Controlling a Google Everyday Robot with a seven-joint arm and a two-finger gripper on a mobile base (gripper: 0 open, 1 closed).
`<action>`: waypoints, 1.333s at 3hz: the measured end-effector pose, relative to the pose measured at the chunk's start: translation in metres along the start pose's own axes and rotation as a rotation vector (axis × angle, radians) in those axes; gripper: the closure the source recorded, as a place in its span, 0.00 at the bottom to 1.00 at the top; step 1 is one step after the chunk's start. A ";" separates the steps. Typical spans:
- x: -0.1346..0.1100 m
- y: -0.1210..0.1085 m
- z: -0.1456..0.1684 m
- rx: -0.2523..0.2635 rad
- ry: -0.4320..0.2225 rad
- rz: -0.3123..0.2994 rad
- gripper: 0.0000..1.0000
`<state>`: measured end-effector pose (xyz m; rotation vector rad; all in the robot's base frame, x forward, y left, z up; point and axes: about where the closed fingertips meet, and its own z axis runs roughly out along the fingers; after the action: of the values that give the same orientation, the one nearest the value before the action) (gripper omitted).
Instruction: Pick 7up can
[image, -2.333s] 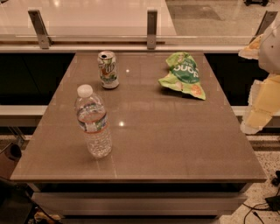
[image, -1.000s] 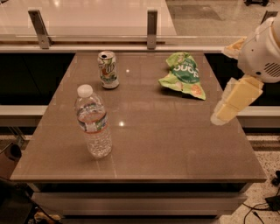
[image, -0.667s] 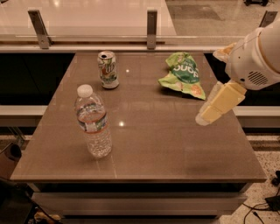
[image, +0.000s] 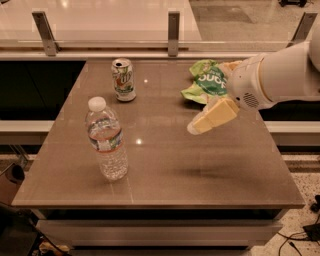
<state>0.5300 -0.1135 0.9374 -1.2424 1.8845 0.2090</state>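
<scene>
In the camera view, the brown tabletop (image: 165, 185) is showing a smooth, faintly glossy surface that is catching small spots of light. The 7up can (image: 123, 80) is standing upright toward the far left of it. It is a short cylinder with a silvery metal top and white-and-green sides. Nearer the front left, a clear plastic water bottle (image: 106, 142) with a white cap is standing upright, its ribbed body well apart from the can. A crinkled green snack bag (image: 205, 80) is lying at the far right. The hand (image: 198, 125), a cream, blocky piece on a rounded white arm (image: 280, 72), is hovering above the right half of the tabletop. It is sitting just in front of the snack bag, angling down and to the left, well apart from the 7up can. It is wide open here. A soft shadow (image: 200, 172) is lying on the tabletop beneath it.
</scene>
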 end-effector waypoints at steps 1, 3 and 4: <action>-0.017 -0.010 0.035 0.000 -0.132 0.054 0.00; -0.049 -0.025 0.075 -0.007 -0.321 0.161 0.00; -0.050 -0.025 0.075 -0.007 -0.321 0.161 0.00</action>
<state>0.5990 -0.0513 0.9334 -0.9946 1.7022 0.4729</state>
